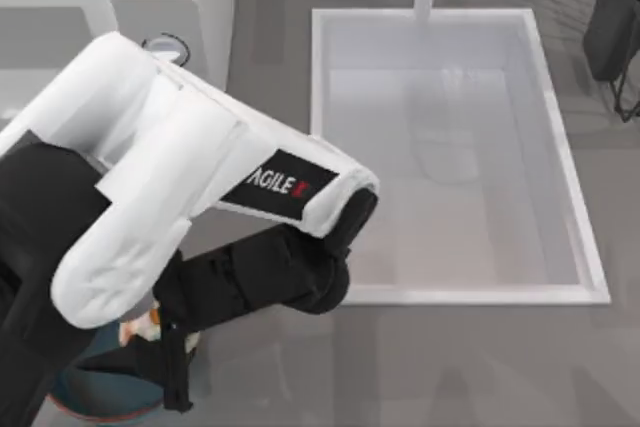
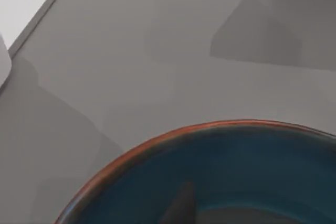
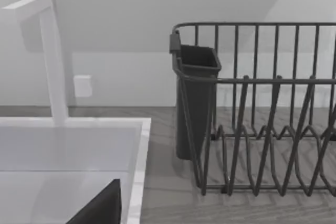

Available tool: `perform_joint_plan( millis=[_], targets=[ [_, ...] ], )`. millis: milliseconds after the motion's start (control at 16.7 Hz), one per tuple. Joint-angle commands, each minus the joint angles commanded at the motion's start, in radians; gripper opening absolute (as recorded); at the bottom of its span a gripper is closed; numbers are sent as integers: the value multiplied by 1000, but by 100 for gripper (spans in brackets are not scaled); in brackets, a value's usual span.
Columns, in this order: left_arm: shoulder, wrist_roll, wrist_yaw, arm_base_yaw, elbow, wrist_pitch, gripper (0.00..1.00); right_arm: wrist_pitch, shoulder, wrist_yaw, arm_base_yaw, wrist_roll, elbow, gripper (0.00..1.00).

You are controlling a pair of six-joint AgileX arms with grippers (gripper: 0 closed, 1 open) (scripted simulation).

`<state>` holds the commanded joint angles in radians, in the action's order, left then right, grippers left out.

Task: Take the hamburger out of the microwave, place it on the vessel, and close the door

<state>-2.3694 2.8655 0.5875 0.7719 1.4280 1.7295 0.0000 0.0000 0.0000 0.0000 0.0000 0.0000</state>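
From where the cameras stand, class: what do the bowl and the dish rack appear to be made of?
The bowl looks like glazed ceramic: glossy teal inside, with a reddish-brown rim. The dish rack looks like dark coated metal wire, judging by its thin bent bars and matte finish; its cutlery cup may be plastic.

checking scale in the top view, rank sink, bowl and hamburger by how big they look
1. sink, by far the largest.
2. bowl, though the left arm covers much of it, so its full extent is unsure.
3. hamburger, a small lump over the bowl at the left gripper.
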Motion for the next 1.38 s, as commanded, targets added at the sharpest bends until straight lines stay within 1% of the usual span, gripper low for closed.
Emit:
perform_joint_plan(
  millis=[360,660,1380],
  targets=[
    [10,-25,41,-43,-133,-132,0,0,0,0,0,0,0,100],
    [8,-29,51,-53,-153,-151,0,0,0,0,0,0,0,100],
    [8,-29,51,-53,-153,-151,90,0,0,0,0,0,0,100]
  ],
)
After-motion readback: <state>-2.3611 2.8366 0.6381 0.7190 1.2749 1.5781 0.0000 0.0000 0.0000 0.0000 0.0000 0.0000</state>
